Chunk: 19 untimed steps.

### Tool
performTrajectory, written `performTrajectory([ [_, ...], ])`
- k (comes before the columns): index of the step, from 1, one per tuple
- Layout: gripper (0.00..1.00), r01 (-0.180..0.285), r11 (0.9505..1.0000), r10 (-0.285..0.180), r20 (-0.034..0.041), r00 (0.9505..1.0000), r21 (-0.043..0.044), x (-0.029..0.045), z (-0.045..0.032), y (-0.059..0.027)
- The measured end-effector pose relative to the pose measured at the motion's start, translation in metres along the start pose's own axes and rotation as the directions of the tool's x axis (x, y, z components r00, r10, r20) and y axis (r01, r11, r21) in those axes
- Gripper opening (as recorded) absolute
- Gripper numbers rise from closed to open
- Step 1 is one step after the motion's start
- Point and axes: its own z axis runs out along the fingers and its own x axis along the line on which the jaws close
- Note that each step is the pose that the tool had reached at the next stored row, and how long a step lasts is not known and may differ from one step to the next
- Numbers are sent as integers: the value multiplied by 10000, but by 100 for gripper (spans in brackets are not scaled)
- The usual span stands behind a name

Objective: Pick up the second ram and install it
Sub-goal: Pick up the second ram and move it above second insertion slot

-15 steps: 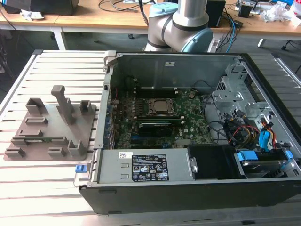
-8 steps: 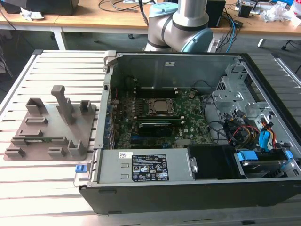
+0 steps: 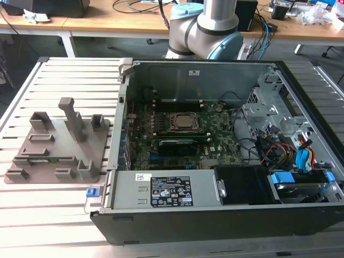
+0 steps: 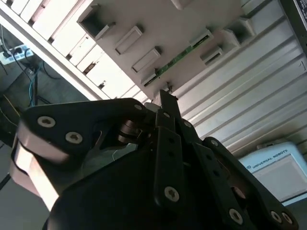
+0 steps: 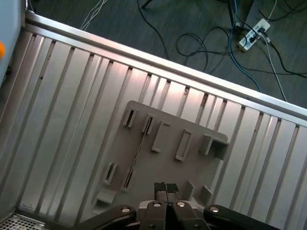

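Jaws are closed pad to pad, gripping nothing, above the slatted counter [image 3: 70, 75]. An open computer case [image 3: 161, 217] fills the exterior view's middle and right. At that view's left lies the grey fixture tray [image 3: 54, 148], with the second ram [image 3: 45, 159] slotted in its lower part.

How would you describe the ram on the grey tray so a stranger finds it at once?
At the exterior view's left, beside the open computer case, a grey tray with upright blocks lies on the slatted table. The ram sits in a slot of that tray. It is the only thin green strip among grey parts.
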Motion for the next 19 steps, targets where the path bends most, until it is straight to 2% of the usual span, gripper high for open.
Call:
performTrajectory([
  [2,11,-433,9991,433,6,9991,6,0,0,0],
  [7,11,-1125,9936,1125,14,9936,14,0,1,0],
  [10,11,-1449,9895,1449,18,9895,19,0,1,0],
  [11,11,-1676,9859,1676,25,9859,22,0,1,0],
  [13,11,-1872,9823,1872,33,9823,25,0,1,0],
  [16,11,-2643,9644,2642,66,9644,36,0,2,0],
  [17,11,-2976,9547,2975,81,9547,40,0,3,0],
  [18,11,-3105,9506,3104,82,9506,40,0,3,0],
  [19,11,-3159,9488,3158,79,9488,41,0,3,0],
])
